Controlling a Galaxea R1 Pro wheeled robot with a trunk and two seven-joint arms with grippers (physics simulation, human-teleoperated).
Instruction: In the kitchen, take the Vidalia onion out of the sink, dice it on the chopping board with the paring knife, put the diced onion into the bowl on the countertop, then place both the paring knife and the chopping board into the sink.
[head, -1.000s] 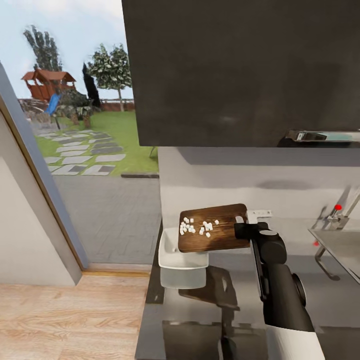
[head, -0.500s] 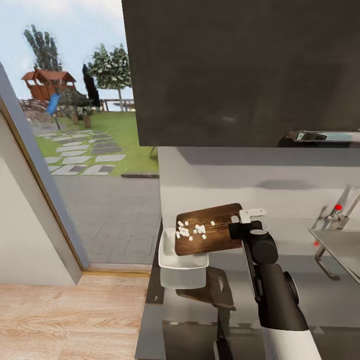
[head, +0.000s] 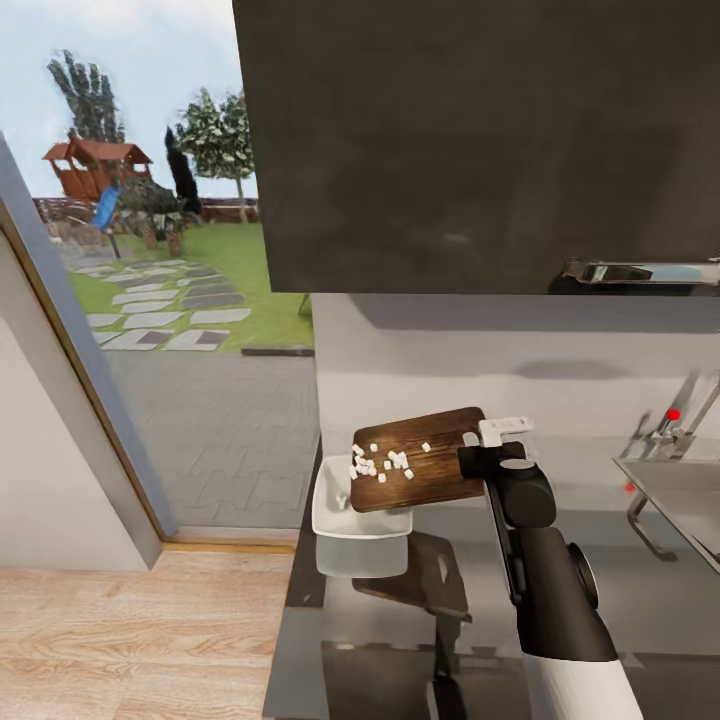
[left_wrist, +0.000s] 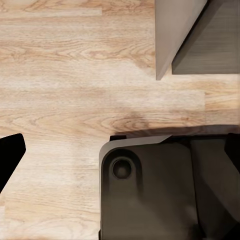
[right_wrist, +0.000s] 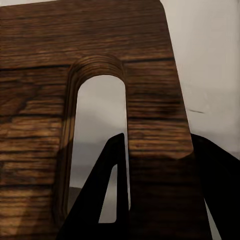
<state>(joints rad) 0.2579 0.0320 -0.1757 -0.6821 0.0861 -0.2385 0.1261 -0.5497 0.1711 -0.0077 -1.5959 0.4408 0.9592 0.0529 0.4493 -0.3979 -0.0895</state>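
My right gripper (head: 488, 447) is shut on the handle end of the brown chopping board (head: 425, 462) and holds it tilted, left end down, above the white bowl (head: 352, 528). Small white diced onion pieces (head: 378, 464) lie bunched near the board's lower left edge, over the bowl. In the right wrist view the board (right_wrist: 45, 90) shows its oblong slot, and the gripper (right_wrist: 160, 150) clamps the strip beside it. The left gripper (left_wrist: 120, 150) hangs open over the wooden floor. The sink (head: 675, 490) lies at the far right. The paring knife is out of view.
The grey countertop (head: 620, 590) runs from the bowl to the sink. A faucet with a red knob (head: 675, 414) stands behind the basin. A dark wall cabinet (head: 480, 150) hangs overhead. Left of the counter is wooden floor (head: 130, 630) and a glass door to a garden.
The board has shifted left and tipped more steeply toward the bowl. The onion pieces have slid down toward its left edge. The view has panned slightly.
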